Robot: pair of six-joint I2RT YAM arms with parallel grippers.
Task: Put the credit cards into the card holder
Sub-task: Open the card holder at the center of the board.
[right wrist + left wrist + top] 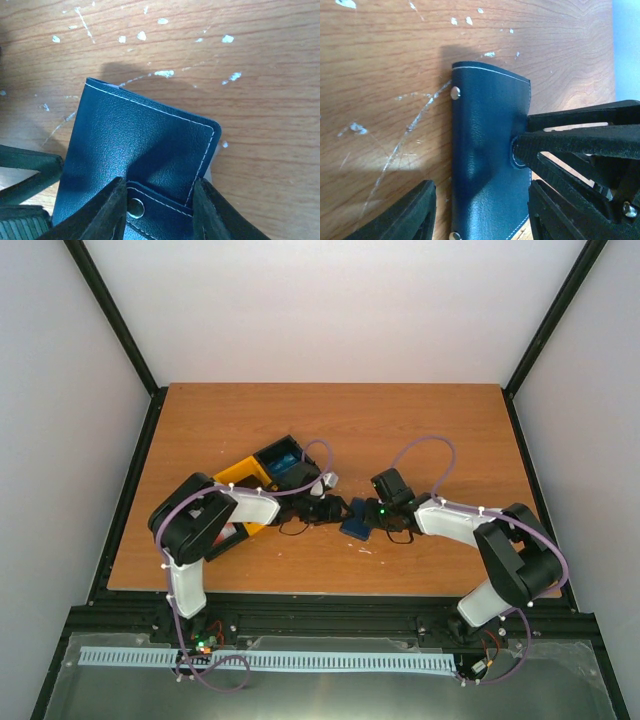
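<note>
The card holder (355, 527) is a dark navy folding wallet lying closed on the table between the two arms. In the left wrist view the card holder (490, 150) lies between the fingers of my left gripper (481, 192), which is open, with a gap at its left finger. In the right wrist view my right gripper (160, 195) is partly closed, its jaws close on either side of the snap flap (165, 212) at the card holder's (135, 140) edge. A blue credit card (281, 462) lies in the tray.
A black-and-yellow compartment tray (240, 472) stands left of centre, partly under the left arm (205, 525). The right arm (480, 530) reaches in from the right. Black frame rails (130, 480) border the wooden table (400, 430), whose surface is scratched and flecked white.
</note>
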